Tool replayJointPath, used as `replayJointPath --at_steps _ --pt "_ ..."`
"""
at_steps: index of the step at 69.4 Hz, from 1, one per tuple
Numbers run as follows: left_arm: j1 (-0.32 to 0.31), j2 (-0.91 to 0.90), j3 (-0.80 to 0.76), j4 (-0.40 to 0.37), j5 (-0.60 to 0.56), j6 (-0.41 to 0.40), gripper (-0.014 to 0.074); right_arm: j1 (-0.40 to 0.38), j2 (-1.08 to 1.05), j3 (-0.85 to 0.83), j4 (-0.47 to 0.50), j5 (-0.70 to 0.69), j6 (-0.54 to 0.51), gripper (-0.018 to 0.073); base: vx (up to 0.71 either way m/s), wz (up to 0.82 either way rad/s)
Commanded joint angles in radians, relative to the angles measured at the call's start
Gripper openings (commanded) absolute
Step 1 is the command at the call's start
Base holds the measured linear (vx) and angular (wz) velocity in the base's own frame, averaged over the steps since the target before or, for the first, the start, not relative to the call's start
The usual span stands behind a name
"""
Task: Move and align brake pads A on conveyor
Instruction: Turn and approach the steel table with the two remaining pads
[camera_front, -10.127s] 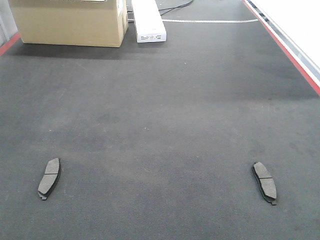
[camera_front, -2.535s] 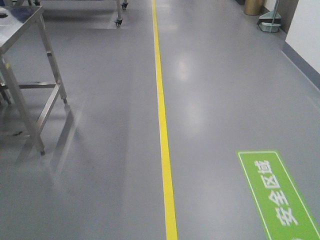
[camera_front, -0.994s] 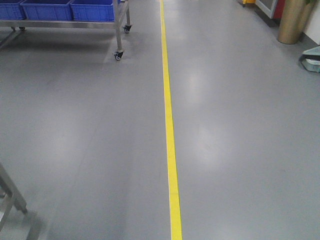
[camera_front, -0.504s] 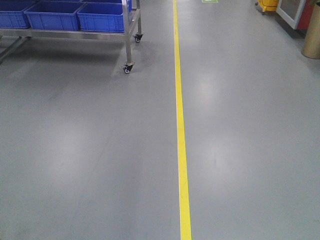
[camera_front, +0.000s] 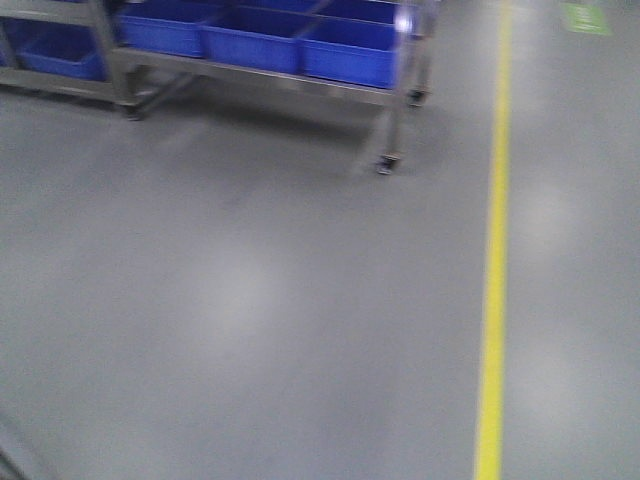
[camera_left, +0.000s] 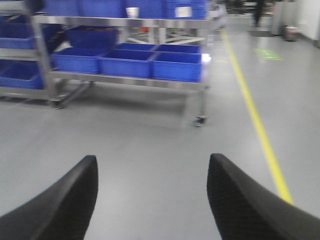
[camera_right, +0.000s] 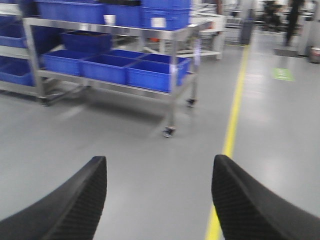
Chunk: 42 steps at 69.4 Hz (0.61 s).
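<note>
Smooth grey floor (camera_front: 250, 300) with a soft sheen and pale light reflections, crossed by a flat yellow line (camera_front: 492, 300). A bare, shiny metal rack (camera_left: 130, 81) holds blue bins (camera_left: 177, 67) that look like plastic. Both the left gripper (camera_left: 152, 160) and the right gripper (camera_right: 160, 159) have matt black fingers with a fine cross-hatched texture.

The floor (camera_front: 250, 300) is pale grey with soft whitish glare patches, crossed by one straight yellow line (camera_front: 492, 300) and, far off, a green marking (camera_front: 585, 18). The bins (camera_front: 250, 40) are deep blue, two of them with small white labels (camera_left: 183, 11), in a rack (camera_front: 395, 110) of silvery-grey metal. The left hand (camera_left: 152, 160) and right hand (camera_right: 160, 159) have matt black fingers (camera_left: 235, 200) with a fine diamond-grid pattern.
</note>
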Motion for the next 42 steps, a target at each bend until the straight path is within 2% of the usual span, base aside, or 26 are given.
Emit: replayJointPath --at_steps 1,22,42 --pt "-0.006 0.008 -0.025 -0.009 -0.074 0.001 0.0461 -0.007 0.019 -0.027 0.0 -0.076 -0.009 0.0435 0.36 0.93" --pt "-0.006 0.008 -0.025 -0.009 -0.074 0.001 0.0461 -0.007 0.019 -0.027 0.0 -0.076 -0.009 0.0435 0.29 1.01" --pt "-0.006 0.008 -0.025 -0.009 -0.074 0.001 0.0461 -0.007 0.019 -0.027 0.0 -0.076 -0.009 0.0435 0.21 0.83"
